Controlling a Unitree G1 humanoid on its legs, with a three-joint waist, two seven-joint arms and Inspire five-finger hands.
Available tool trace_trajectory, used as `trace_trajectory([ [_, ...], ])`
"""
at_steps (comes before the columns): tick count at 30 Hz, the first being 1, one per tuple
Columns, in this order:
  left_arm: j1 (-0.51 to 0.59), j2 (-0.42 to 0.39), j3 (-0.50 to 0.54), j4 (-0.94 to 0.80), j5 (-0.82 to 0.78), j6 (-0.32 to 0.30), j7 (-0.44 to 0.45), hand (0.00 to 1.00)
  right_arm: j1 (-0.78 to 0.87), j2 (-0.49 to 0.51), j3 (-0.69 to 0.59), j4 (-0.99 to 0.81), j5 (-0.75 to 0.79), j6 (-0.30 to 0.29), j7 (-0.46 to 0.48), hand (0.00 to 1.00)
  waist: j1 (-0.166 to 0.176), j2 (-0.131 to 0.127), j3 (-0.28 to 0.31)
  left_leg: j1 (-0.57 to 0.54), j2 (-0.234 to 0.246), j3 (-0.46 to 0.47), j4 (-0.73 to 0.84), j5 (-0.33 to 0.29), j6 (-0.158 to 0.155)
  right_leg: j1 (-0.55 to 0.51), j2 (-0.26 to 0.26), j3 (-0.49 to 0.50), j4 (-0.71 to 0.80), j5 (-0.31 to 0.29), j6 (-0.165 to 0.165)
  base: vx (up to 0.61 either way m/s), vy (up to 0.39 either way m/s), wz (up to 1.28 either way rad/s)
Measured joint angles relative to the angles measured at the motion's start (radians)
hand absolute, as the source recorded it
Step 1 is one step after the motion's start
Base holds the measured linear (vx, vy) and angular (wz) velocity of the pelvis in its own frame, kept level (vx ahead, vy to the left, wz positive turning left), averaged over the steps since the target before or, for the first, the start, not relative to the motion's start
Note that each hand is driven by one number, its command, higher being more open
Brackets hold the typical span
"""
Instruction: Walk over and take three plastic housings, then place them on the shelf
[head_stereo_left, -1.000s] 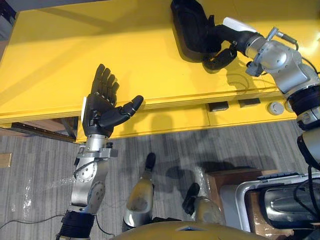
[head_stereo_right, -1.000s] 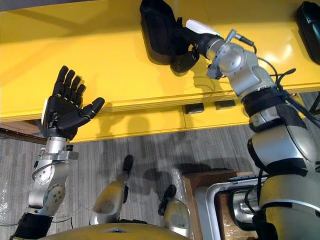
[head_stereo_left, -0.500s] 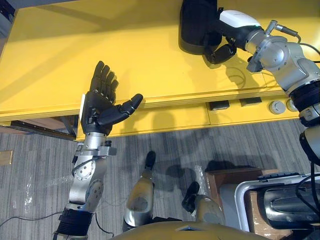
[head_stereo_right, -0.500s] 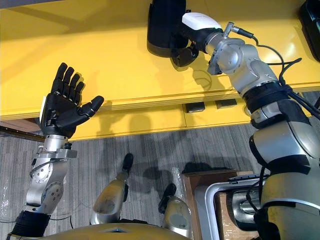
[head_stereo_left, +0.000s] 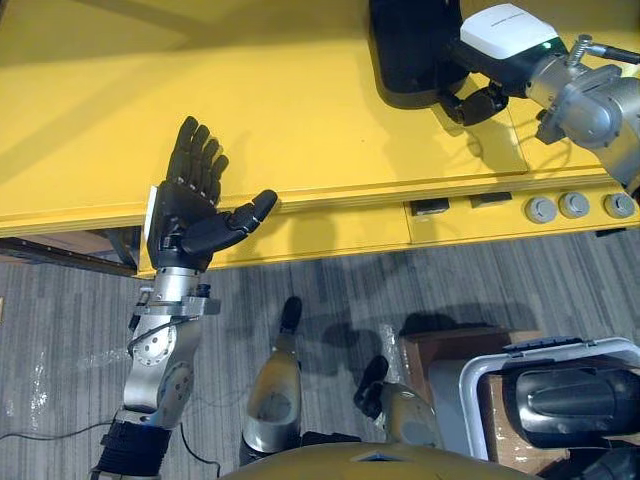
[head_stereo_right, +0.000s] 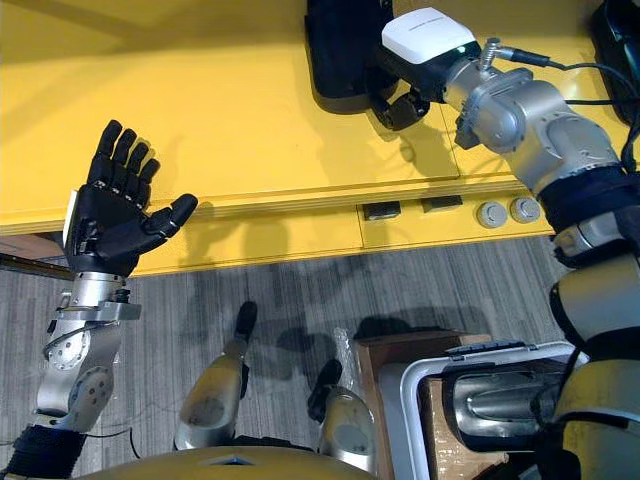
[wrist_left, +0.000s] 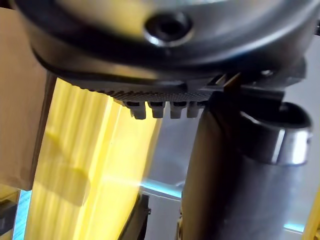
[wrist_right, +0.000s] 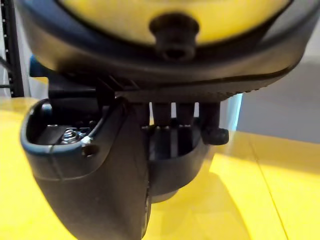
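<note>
The black, hollow plastic housing (head_stereo_left: 408, 52) lies on the smooth yellow desk (head_stereo_left: 280, 120), well back from its near edge. The right hand (head_stereo_left: 500, 40) has its fingers curled round the rounded rim. The left hand (head_stereo_left: 185, 215) is over the near edge, fingers straight and spread.

The housing (head_stereo_left: 412, 50) sits far right on the shelf (head_stereo_left: 300, 100), in the right hand (head_stereo_left: 500, 45); left hand (head_stereo_left: 185, 215) by the front edge.

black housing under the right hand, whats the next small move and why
Probably let go of the black housing, leaving it on the yellow surface. The right hand is curled round its wall, fingers inside the hollow in the right wrist view, and it seems to rest on the surface. The left hand, open, hangs by the near edge.
</note>
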Motion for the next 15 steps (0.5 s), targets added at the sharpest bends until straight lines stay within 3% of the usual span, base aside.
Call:
trace_trajectory([
  [10,0.005,0.03,0.019,0.0,-0.004,-0.005,-0.005,1.0,0.113,-0.004,-0.083,-0.048,0.009,-0.009,0.0,0.0,-0.002,-0.027,-0.003,0.002,0.009,0.008,0.0,-0.001,-0.001,-0.002,0.012,0.012,-0.003,0.001,-0.001,-0.01,-0.044,-0.03],
  [11,0.005,0.034,0.019,0.0,-0.004,-0.005,-0.005,1.0,0.123,-0.004,-0.091,-0.051,0.009,-0.009,-0.001,1.0,-0.001,-0.03,-0.005,0.002,0.009,0.008,0.0,-0.001,-0.001,-0.003,0.012,0.012,-0.003,0.001,-0.001,0.0,0.0,0.0],
  [15,0.005,0.037,0.019,0.0,-0.009,-0.005,-0.007,1.0,0.141,-0.004,-0.095,-0.062,0.009,-0.004,0.004,1.0,-0.001,-0.037,-0.009,0.001,0.008,0.009,0.0,-0.002,-0.002,-0.003,0.012,0.014,-0.004,0.001,-0.001,0.0,0.0,0.0],
])
